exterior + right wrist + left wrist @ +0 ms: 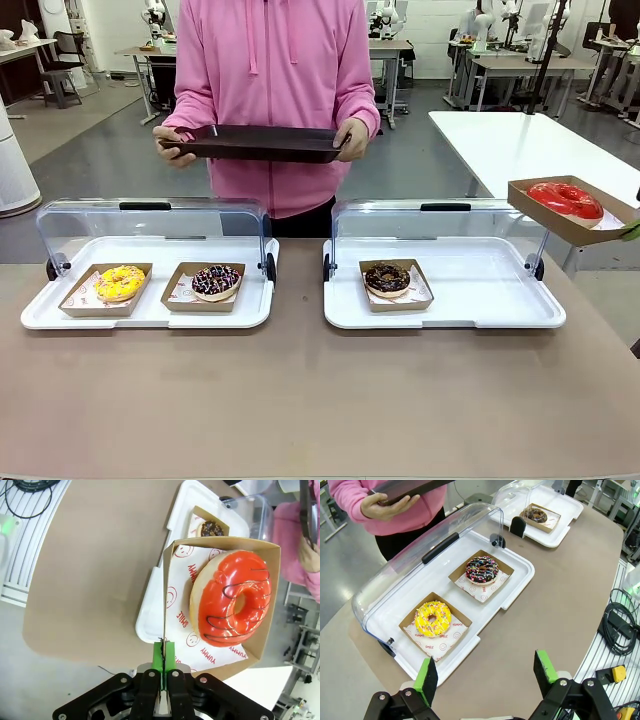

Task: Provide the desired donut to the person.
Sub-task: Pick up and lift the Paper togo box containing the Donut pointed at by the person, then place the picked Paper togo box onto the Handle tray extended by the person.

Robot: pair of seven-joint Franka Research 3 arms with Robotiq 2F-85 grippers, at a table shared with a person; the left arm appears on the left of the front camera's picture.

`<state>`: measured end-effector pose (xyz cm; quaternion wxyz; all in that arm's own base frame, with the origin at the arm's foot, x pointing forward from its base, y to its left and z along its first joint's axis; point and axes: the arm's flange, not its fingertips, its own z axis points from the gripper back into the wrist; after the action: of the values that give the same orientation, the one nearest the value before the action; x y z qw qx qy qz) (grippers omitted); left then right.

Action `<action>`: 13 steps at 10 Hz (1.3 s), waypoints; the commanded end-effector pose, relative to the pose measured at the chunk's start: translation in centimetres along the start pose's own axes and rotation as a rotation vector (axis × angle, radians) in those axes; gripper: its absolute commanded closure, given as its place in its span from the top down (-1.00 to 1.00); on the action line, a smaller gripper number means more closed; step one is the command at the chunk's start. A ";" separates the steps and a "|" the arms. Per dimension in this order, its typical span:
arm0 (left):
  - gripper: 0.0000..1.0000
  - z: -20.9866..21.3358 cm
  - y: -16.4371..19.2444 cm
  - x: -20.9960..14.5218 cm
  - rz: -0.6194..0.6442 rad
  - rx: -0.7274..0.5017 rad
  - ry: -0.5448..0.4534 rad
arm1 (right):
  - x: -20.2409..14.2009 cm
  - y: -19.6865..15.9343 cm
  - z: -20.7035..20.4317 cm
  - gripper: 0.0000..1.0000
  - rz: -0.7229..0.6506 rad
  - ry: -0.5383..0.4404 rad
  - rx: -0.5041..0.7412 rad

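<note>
A red-glazed donut [565,199] lies in a cardboard box [545,218] held up in the air at the far right, above the right display case. My right gripper [163,652] is shut on the box's side wall [167,595], with the donut [232,597] just beyond it. The person [270,90] in a pink hoodie stands across the table holding a dark tray [255,143] level in both hands. My left gripper [485,664] hangs open over the near table edge, with nothing between its fingers, short of the yellow donut [433,618].
Two white display cases [150,315] [450,318] stand with clear lids raised. The left holds a yellow donut [120,283] and a sprinkled chocolate donut [216,281]; the right holds a dark chocolate donut [387,279]. Bare brown table runs along the front.
</note>
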<state>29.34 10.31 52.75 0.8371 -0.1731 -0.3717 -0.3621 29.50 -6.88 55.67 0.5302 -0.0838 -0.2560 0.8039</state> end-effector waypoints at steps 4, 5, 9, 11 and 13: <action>1.00 0.1 0.0 0.0 0.005 -0.005 -0.011 | -0.3 0.3 -0.5 -1.00 0.014 0.018 -0.008; 1.00 0.1 0.0 0.0 0.005 -0.005 -0.011 | -0.3 0.3 -0.5 -1.00 0.014 0.018 -0.008; 1.00 0.1 0.0 0.0 0.005 -0.005 -0.011 | -0.3 0.3 -0.5 -1.00 0.014 0.018 -0.008; 1.00 0.1 0.0 0.0 0.005 -0.005 -0.011 | -0.3 0.3 -0.5 -1.00 0.014 0.018 -0.008; 1.00 0.1 0.0 0.0 0.005 -0.005 -0.011 | -0.3 0.3 -0.5 -1.00 0.014 0.018 -0.008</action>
<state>29.34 10.31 52.75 0.8371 -0.1731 -0.3717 -0.3621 29.50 -6.87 55.64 0.5301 -0.0836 -0.2559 0.8041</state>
